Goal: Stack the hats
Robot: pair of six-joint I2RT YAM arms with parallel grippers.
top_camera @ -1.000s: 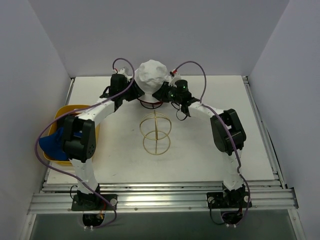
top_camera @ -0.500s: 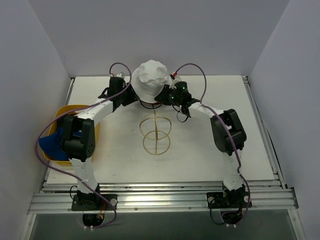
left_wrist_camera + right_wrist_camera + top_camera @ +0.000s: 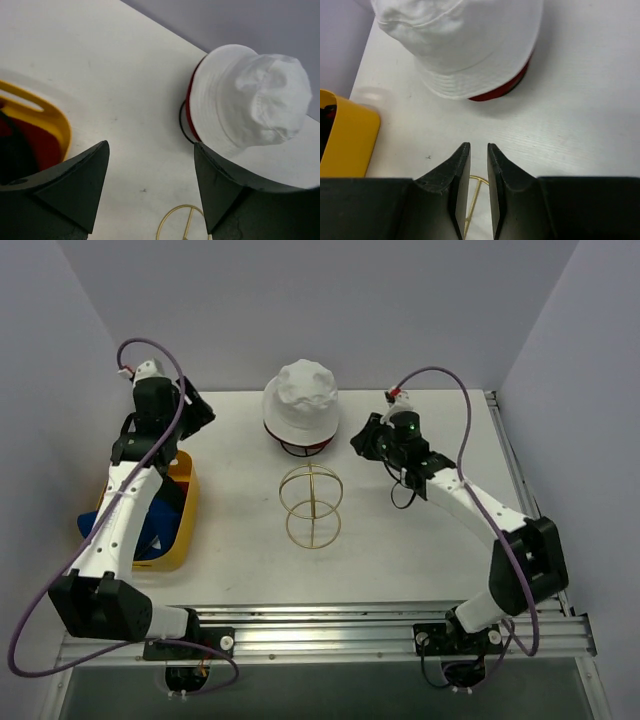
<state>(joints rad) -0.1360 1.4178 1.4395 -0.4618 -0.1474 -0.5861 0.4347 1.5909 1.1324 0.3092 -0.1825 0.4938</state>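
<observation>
A white bucket hat [image 3: 300,398] sits on top of a dark red hat [image 3: 300,443], whose rim shows under it, both on a black wire frame at the back middle. In the left wrist view the white hat [image 3: 250,100] leaves a strip of the red rim [image 3: 189,107] showing. A blue hat [image 3: 150,538] lies in the yellow tub [image 3: 186,508]. Red fabric [image 3: 42,150] shows inside the tub. My left gripper [image 3: 198,412] [image 3: 150,145] hangs open and empty near the tub's far end. My right gripper [image 3: 358,440] [image 3: 478,145] is right of the hats, its jaws a narrow gap apart with nothing between them.
A gold wire sphere frame [image 3: 312,506] stands on the table in front of the hats. The black wire frame's ring [image 3: 182,125] pokes out under the red rim. The tub [image 3: 345,140] stands along the left edge. White walls close in the table on three sides.
Both grippers have let go of the white hat and drawn away, the left swinging far left and opening wide, the right backing off to the right. The hat stays on the red one.
</observation>
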